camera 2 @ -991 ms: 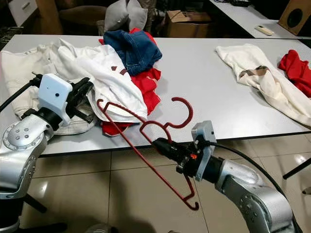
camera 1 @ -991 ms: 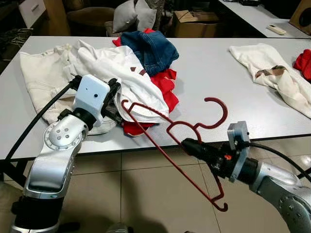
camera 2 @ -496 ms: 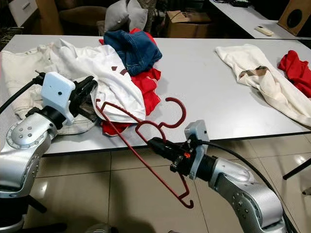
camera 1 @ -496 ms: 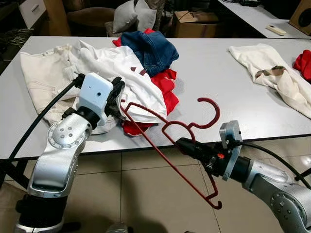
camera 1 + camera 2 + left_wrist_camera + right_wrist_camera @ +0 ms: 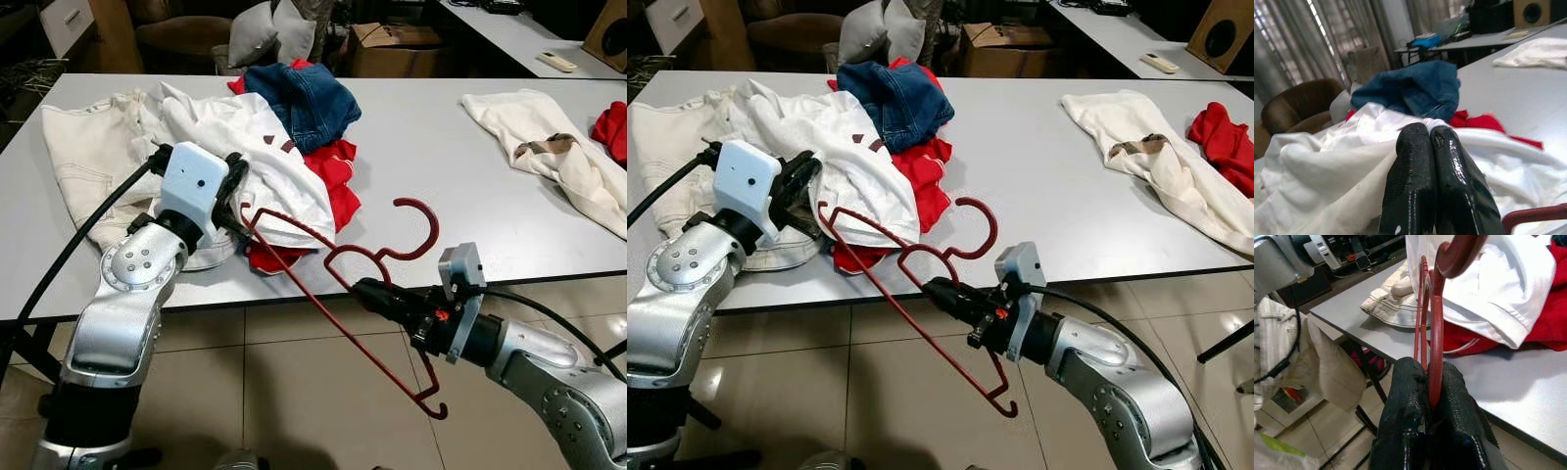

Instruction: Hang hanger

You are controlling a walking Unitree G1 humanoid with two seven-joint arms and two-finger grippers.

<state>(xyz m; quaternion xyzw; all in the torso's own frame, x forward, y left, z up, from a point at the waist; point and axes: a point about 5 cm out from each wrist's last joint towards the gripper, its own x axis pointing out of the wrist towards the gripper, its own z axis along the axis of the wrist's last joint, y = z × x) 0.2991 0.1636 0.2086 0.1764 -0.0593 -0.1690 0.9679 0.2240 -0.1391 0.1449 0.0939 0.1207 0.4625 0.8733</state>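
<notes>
A dark red hanger (image 5: 434, 223) hangs tilted over the table's front edge, its hook up and its long bar sloping down toward the floor. My right gripper (image 5: 367, 289) is shut on the hanger (image 5: 1436, 333) just below the hook. One end of the hanger lies next to my left gripper (image 5: 233, 191). That gripper is shut, and its fingers (image 5: 1425, 147) rest against a white shirt (image 5: 225, 127) on the table. No cloth can be seen between them.
The grey table (image 5: 421, 147) carries a heap of blue jeans (image 5: 304, 98), a red garment (image 5: 338, 171) and a cream garment (image 5: 88, 147). Another cream garment (image 5: 549, 147) and a red cloth (image 5: 612, 122) lie at the right. Tiled floor lies in front.
My right gripper still holds the hanger in about the same place. My left gripper has shifted a little further onto the white shirt.
</notes>
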